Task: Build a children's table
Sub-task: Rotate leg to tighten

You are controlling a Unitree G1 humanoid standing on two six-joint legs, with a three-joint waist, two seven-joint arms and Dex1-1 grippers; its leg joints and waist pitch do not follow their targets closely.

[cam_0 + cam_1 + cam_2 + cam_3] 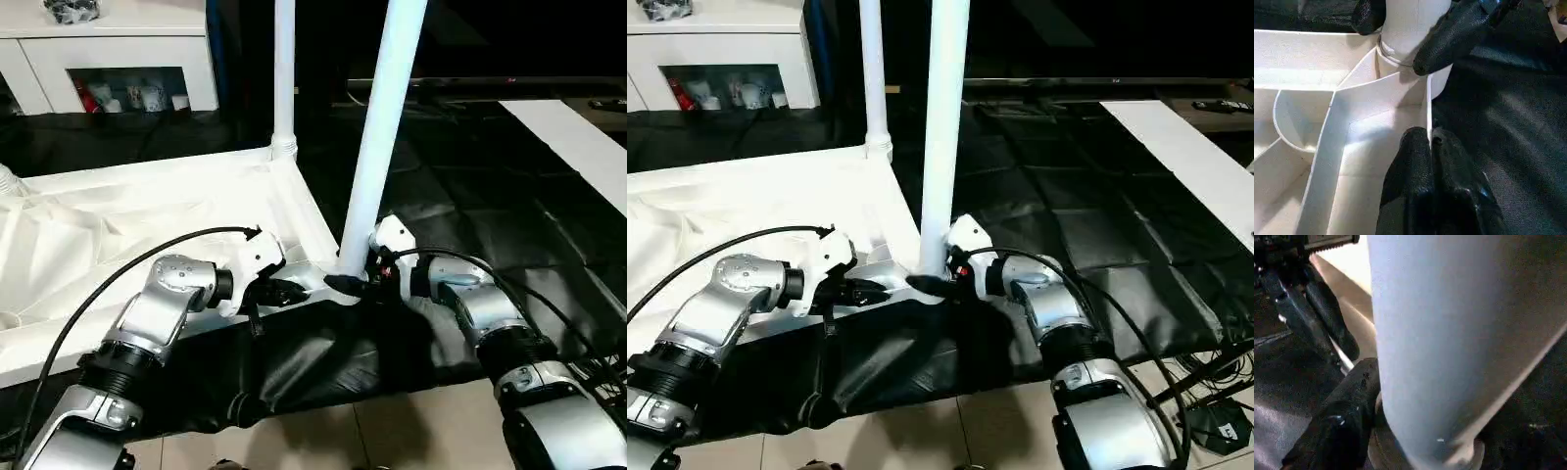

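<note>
a white children's table lies upside down on a black mat. one leg stands at its far corner. the step in hand is seating a second leg in the near corner socket. the left tool is pinched shut on the rim wall beside that socket. the right tool sits narrowly around the leg's base. next likely calls for twisting or pressing the leg home.

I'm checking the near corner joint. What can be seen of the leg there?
The near leg is a long, round, smooth white plastic tube, standing nearly upright and leaning slightly, its top out of frame. Its base sits in the corner socket of the upturned tabletop. The right gripper has its black fingers around the base. The left gripper pinches the tabletop's rim beside it, not the leg.
</note>
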